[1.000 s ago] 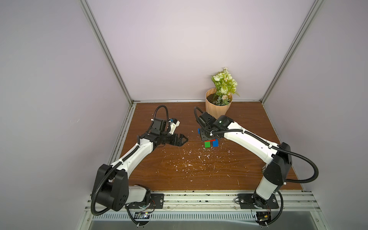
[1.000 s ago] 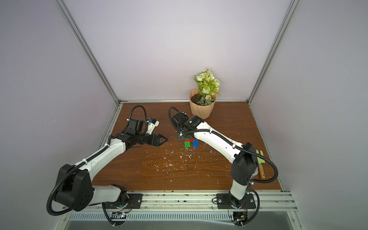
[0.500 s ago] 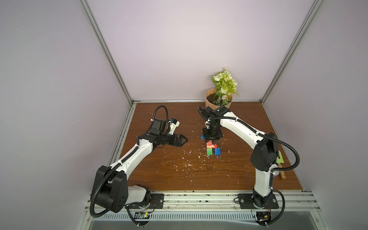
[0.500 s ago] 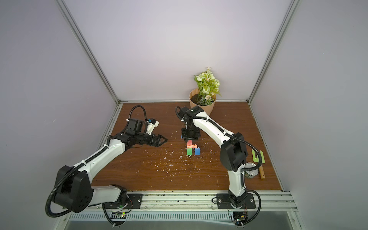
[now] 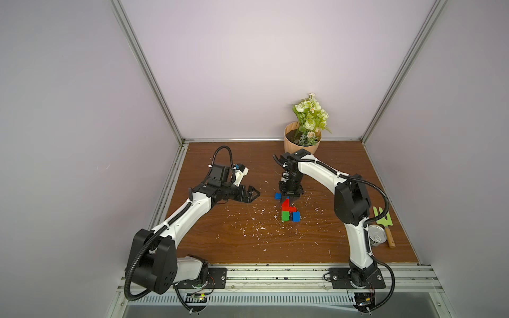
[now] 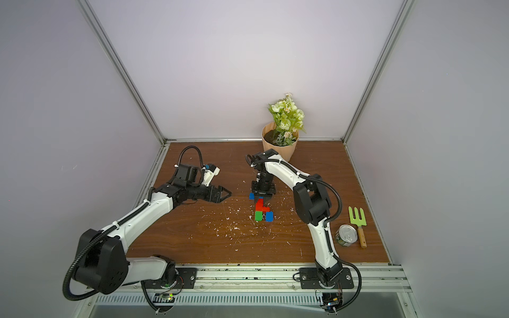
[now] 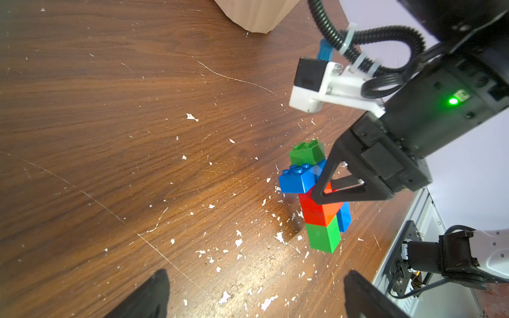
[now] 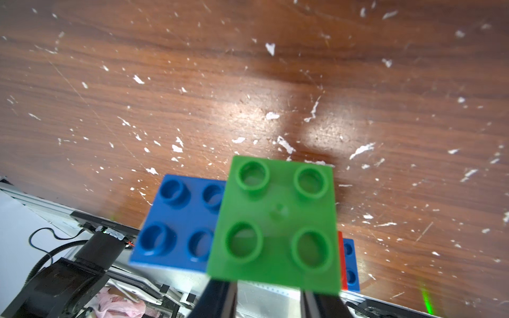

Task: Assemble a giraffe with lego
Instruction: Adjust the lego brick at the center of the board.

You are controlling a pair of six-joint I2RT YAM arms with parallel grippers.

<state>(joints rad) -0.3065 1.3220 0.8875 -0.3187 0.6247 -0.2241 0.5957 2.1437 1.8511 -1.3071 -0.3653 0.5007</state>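
All six bricks appeared joined: the giraffe [image 7: 314, 213] was held tilted, the right tool [image 5: 289, 196] clamped narrow on its red neck, the left tool [image 5: 254, 195] wide and empty well apart, so only setting it upright and release seemingly remained.

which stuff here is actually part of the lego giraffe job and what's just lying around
Part of the job:
- giraffe, tilted in the right gripper
- right gripper, shut on the giraffe
- left gripper, open, apart from the giraffe

Just lying about:
- flower pot
- tin can
- green garden fork
- white flecks
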